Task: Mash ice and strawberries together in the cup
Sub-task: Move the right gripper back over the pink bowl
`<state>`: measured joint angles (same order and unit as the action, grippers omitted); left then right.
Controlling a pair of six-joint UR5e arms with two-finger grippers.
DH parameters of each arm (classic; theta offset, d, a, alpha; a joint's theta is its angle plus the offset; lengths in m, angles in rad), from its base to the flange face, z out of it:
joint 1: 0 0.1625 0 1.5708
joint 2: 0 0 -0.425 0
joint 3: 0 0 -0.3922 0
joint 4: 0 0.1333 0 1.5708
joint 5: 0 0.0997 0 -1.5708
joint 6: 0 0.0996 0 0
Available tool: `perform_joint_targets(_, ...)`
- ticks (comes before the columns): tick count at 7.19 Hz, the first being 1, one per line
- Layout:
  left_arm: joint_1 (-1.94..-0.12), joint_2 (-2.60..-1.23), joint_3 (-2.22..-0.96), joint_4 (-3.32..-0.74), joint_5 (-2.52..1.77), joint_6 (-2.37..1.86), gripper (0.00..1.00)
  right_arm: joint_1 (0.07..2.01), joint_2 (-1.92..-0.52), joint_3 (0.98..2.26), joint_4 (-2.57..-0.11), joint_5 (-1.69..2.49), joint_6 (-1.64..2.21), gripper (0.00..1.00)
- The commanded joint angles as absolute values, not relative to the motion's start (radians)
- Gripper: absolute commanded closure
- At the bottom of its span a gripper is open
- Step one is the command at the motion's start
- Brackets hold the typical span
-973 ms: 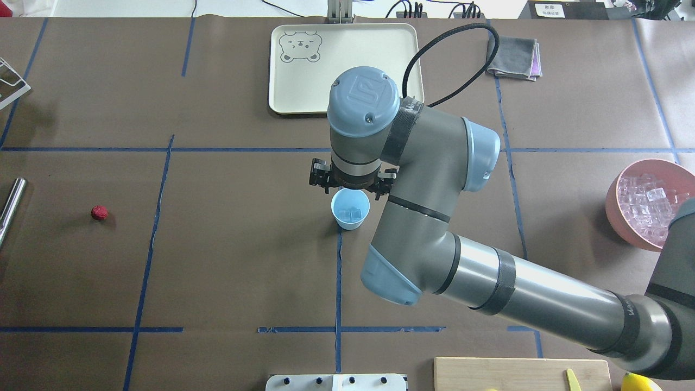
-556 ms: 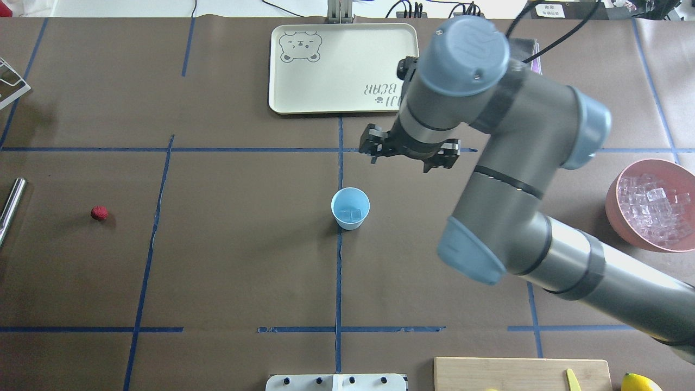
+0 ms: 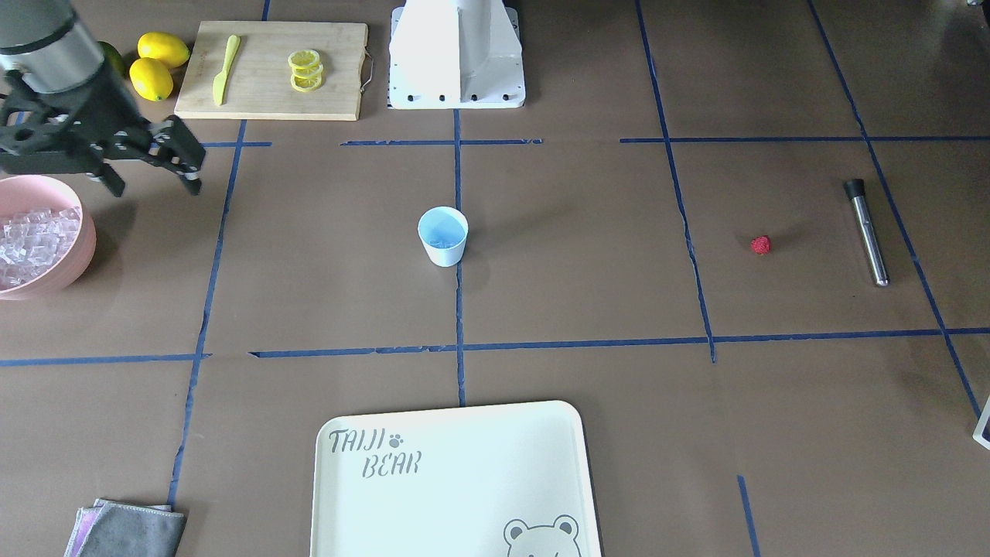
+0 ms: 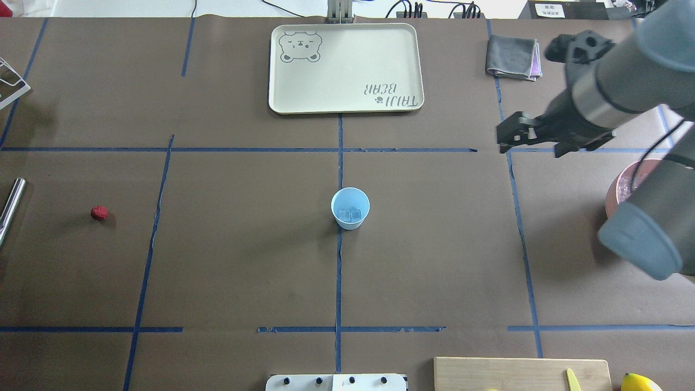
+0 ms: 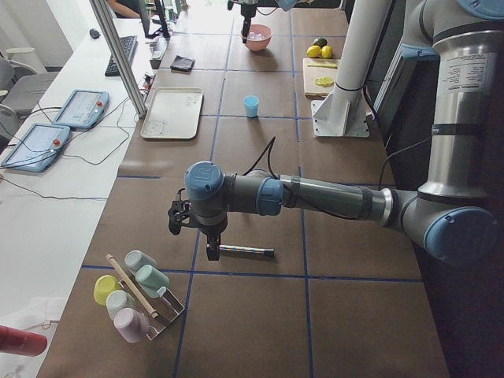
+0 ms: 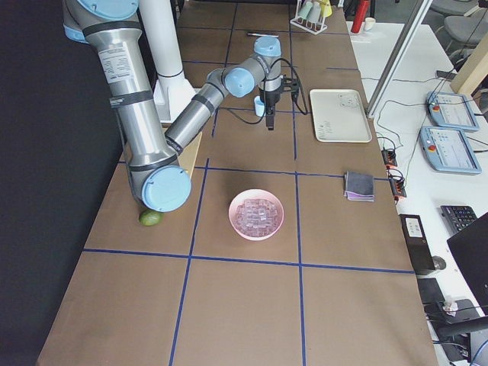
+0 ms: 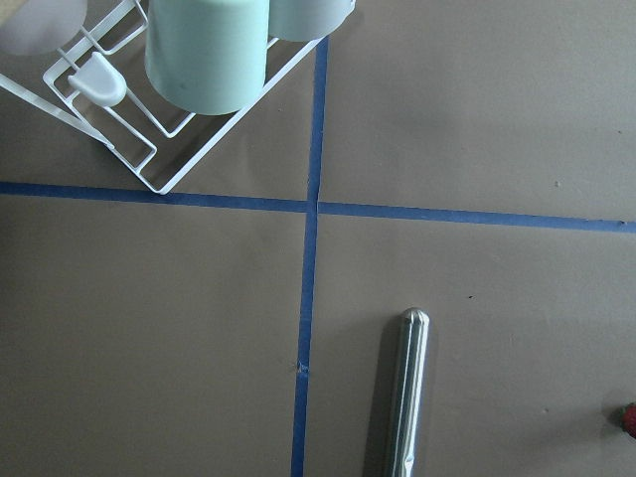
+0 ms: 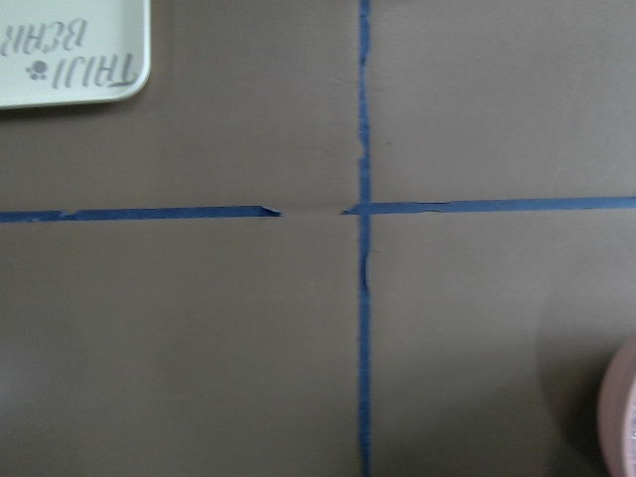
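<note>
The light blue cup point(image 4: 350, 208) stands upright at the table's middle, with ice cubes point(image 4: 351, 215) inside; it also shows in the front view point(image 3: 443, 236). More ice fills the pink bowl point(image 3: 31, 232). The red strawberry point(image 4: 99, 213) lies alone on the table far to the left and shows in the front view point(image 3: 761, 245). My right gripper point(image 4: 532, 147) is open and empty, hanging high beside the pink bowl, well away from the cup. My left gripper point(image 5: 210, 242) hovers over a steel muddler point(image 5: 248, 251); the gripper is open.
A cream tray point(image 4: 345, 68) lies at the back centre, a grey cloth point(image 4: 513, 57) right of it. A cutting board point(image 3: 271, 70) with lemon slices and a knife, and whole lemons point(image 3: 158, 66), lie near the robot base. A rack of cups point(image 7: 199, 60) stands by the muddler point(image 7: 407, 393).
My right gripper has left its place just over the cup and swung right and back, towards the pink bowl. The cup, its ice and the strawberry have not moved.
</note>
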<state>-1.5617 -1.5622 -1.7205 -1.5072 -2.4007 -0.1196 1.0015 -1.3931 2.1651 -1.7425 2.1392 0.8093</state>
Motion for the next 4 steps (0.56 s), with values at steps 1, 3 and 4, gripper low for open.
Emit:
perform_joint_targets(1, -1.56, -1.562, -1.723, -1.508, -2.401, -0.124, 0.0, 1.115, -1.643, 2.149, -1.583, 2.18, 0.591, 0.01)
perform_joint_targets(3, -1.554, -1.562, -1.727, -1.508, -2.401, -0.144, 0.0, 1.118, -1.732, 1.984, -1.281, 2.181, 0.601, 0.01)
perform_joint_targets(4, -1.554, -1.562, -1.727, -1.508, -2.401, -0.144, 0.0, 1.118, -1.733, 1.926, -1.252, 2.18, 0.601, 0.01)
